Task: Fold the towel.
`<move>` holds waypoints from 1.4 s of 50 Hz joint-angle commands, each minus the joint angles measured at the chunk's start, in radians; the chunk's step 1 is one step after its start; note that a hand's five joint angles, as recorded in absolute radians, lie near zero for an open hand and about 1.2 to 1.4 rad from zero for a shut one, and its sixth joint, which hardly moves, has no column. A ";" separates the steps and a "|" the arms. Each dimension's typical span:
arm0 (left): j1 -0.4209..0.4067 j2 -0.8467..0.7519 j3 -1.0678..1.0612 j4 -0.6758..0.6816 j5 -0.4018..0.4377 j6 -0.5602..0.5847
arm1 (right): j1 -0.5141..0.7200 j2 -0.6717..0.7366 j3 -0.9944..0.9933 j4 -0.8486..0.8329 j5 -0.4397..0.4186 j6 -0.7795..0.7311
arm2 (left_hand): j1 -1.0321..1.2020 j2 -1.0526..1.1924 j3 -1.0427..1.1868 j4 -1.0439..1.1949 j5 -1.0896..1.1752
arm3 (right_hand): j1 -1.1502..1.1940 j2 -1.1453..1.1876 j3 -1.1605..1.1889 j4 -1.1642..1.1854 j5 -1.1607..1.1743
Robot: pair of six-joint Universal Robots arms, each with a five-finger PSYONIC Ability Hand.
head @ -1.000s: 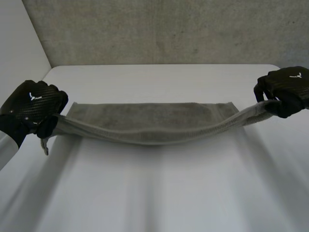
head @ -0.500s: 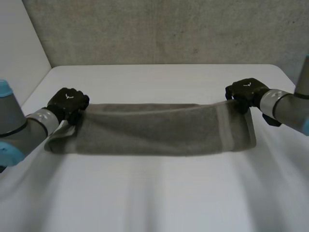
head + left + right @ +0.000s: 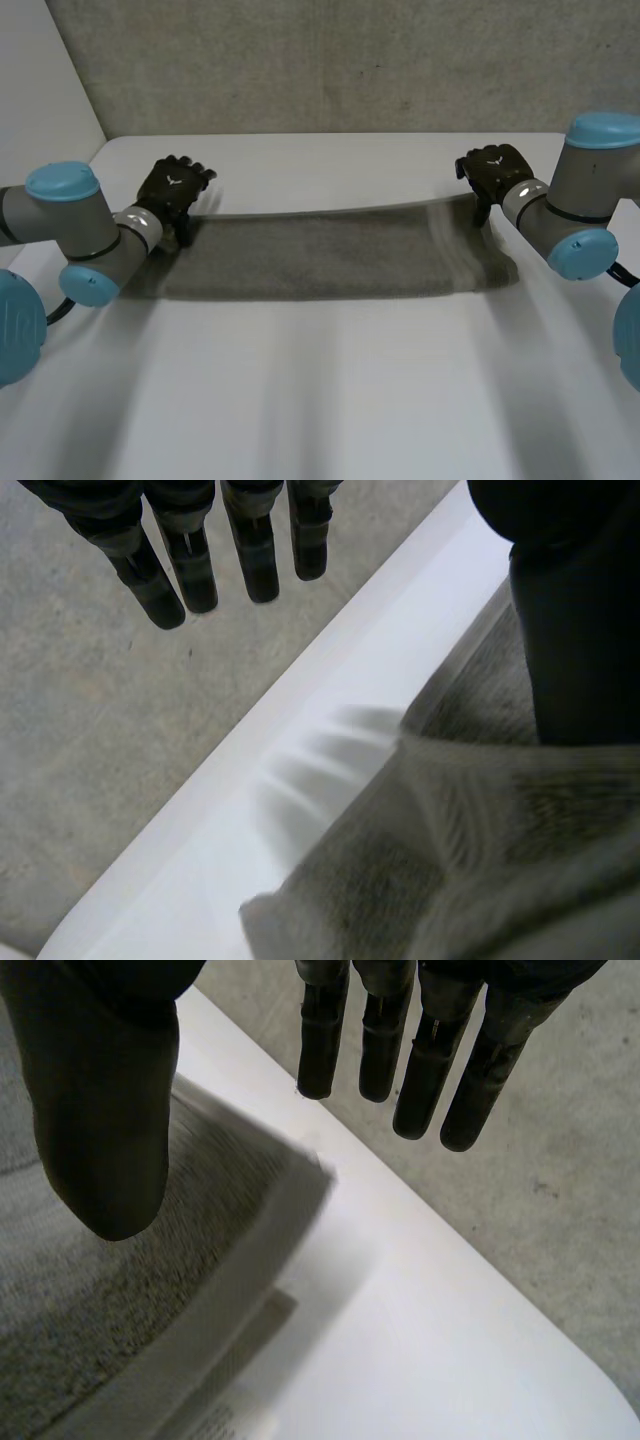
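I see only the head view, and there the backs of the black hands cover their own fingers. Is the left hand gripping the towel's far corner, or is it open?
Observer: Open. In the left wrist view the left hand has straight fingers, clear of the towel. Its thumb hangs over the cloth.
Operator: And the other one?
Observer: The right hand is open too. Its wrist view shows straight fingers beyond the towel's corner, with nothing pinched against the thumb.
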 commanded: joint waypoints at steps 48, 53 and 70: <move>0.082 0.760 -1.018 0.274 0.011 -0.099 | -0.060 -0.348 0.830 -0.347 0.000 -0.162 | -0.096 -0.106 -0.096 -0.093 -0.245 | 0.948 0.951 0.952 0.954 0.984; 0.082 0.760 -1.018 0.276 0.011 -0.099 | -0.129 -0.424 0.844 -0.329 0.014 -0.164 | -0.096 -0.106 -0.096 -0.093 -0.245 | 0.948 0.951 0.952 0.954 0.984; 0.109 0.766 -1.012 0.276 0.011 -0.102 | -0.400 -0.533 0.732 -0.183 -0.018 -0.301 | -0.096 -0.106 -0.096 -0.093 -0.245 | 0.948 0.951 0.952 0.954 0.984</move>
